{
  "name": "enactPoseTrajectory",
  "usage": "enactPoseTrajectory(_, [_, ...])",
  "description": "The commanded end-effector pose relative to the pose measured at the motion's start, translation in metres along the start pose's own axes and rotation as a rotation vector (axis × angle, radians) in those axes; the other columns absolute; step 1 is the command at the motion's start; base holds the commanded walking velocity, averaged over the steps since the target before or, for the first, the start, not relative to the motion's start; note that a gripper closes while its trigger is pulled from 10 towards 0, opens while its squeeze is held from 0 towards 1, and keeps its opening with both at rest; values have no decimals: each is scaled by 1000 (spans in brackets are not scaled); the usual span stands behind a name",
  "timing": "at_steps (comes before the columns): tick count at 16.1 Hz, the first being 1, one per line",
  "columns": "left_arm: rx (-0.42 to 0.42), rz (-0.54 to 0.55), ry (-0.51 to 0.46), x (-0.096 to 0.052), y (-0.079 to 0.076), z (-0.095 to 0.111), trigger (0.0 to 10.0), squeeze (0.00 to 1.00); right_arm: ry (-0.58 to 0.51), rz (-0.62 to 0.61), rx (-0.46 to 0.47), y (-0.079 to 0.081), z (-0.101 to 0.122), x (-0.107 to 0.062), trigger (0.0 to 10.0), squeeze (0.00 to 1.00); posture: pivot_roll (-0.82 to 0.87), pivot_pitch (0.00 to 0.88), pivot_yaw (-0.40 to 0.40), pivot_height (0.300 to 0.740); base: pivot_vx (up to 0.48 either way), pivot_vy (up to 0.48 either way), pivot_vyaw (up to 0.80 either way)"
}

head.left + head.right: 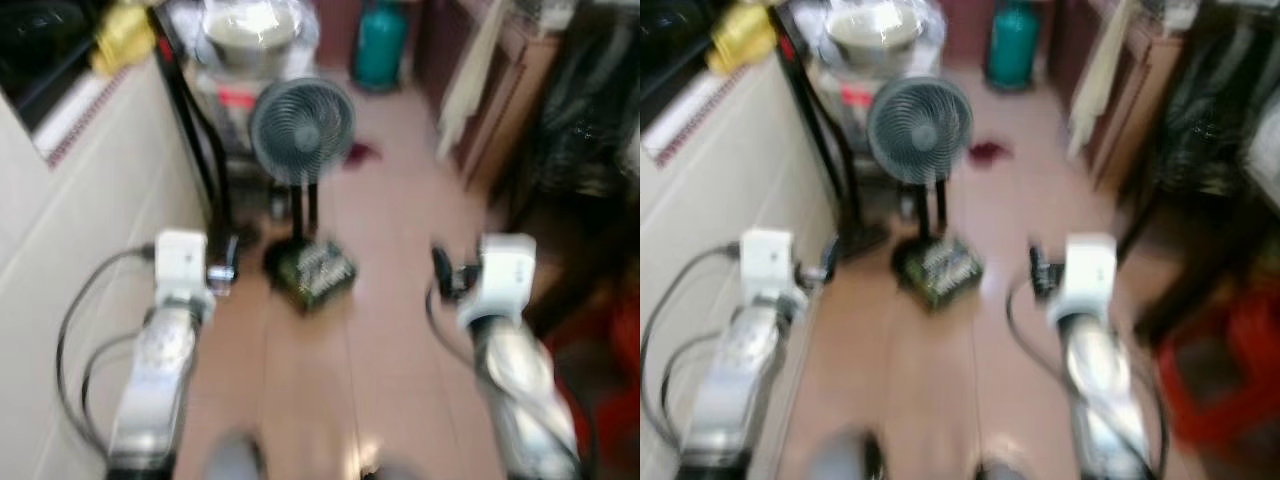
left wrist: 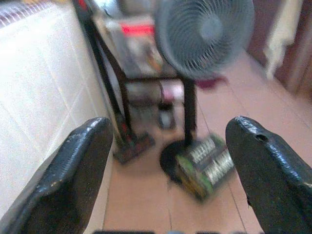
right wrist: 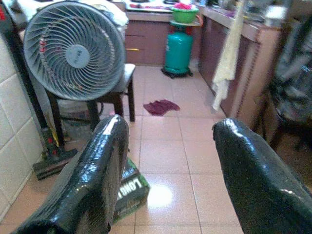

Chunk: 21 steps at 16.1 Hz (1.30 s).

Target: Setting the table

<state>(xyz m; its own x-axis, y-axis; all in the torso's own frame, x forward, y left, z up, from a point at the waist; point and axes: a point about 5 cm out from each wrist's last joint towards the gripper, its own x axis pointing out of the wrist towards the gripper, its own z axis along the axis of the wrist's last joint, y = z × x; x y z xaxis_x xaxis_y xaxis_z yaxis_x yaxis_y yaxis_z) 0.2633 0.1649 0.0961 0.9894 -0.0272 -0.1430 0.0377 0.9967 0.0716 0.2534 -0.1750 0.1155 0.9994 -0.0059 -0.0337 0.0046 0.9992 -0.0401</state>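
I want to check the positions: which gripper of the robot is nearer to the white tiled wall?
Left. The left gripper hangs right beside the tiled wall; the right gripper is across the floor, to the right of the fan.

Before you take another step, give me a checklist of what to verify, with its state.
1. Path ahead: not ok. A grey round-headed pedestal fan stands on the tiled floor directly in front.
2. Floor clutter: not ok. A green cardboard box lies at the fan's base, and a dark red rag lies further on.
3. Left pincer: ok, open and holding nothing.
4. Right pincer: ok, open and holding nothing.
5. Table to set: cannot tell, none made out in these blurred views.
6. Teal gas cylinder: ok, upright and well beyond the fan.
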Motion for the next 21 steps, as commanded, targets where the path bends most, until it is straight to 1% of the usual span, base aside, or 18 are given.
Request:
enactPoseTrajectory(1, [14, -13, -39, 3, 2, 12, 10000, 0, 14, -6, 11, 0, -2, -3, 10000, 0, -10, 57, 32, 740, 0, 0, -781])
enactPoseTrajectory(4, [32, -14, -37, 1, 4, 12, 10000, 0, 23, -4, 16, 1, -2, -5, 10000, 0, -8, 63, 36, 740, 0, 0, -781])
enactPoseTrajectory(5, [25, -23, -43, 1, 3, 13, 10000, 0, 27, -4, 21, 2, -3, -5, 10000, 0, -6, 64, 39, 740, 0, 0, -781])
enactPoseTrajectory(6, [40, -22, -53, 1, 3, 15, 10000, 0, 33, -5, 26, 2, -4, -5, 10000, 0, -6, 64, 40, 740, 0, 0, -781])
enactPoseTrajectory(7, [63, -11, -83, 0, 3, 18, 10000, 0, 33, -5, 27, 3, -4, -6, 10000, 0, -7, 65, 42, 740, 0, 0, -788])
enactPoseTrajectory(9, [23, -32, -69, 1, 3, 17, 10000, 0, 29, -6, 29, 3, -3, -6, 10000, 0, -9, 68, 44, 740, 0, 0, -788])
enactPoseTrajectory(10, [29, -30, -76, 2, 4, 19, 10000, 0, 23, -7, 29, 3, -1, -5, 10000, 0, -12, 77, 48, 740, 0, 0, -788])
enactPoseTrajectory(12, [10, -25, -77, 4, 5, 20, 10000, 0, 16, -21, 34, 1, 1, -3, 10000, 0, -12, 80, 48, 740, 0, 0, -788])
enactPoseTrajectory(17, [1, -40, -82, 3, 1, 20, 10000, 0, 18, -14, 30, 1, 2, -4, 10000, 0, -19, 92, 44, 740, 0, 336, -785])
enactPoseTrajectory(21, [3, -42, -79, 1, -1, 19, 10000, 0, 20, -14, 29, 1, 2, -6, 10000, 0, -22, 99, 42, 740, 0, 0, -788])
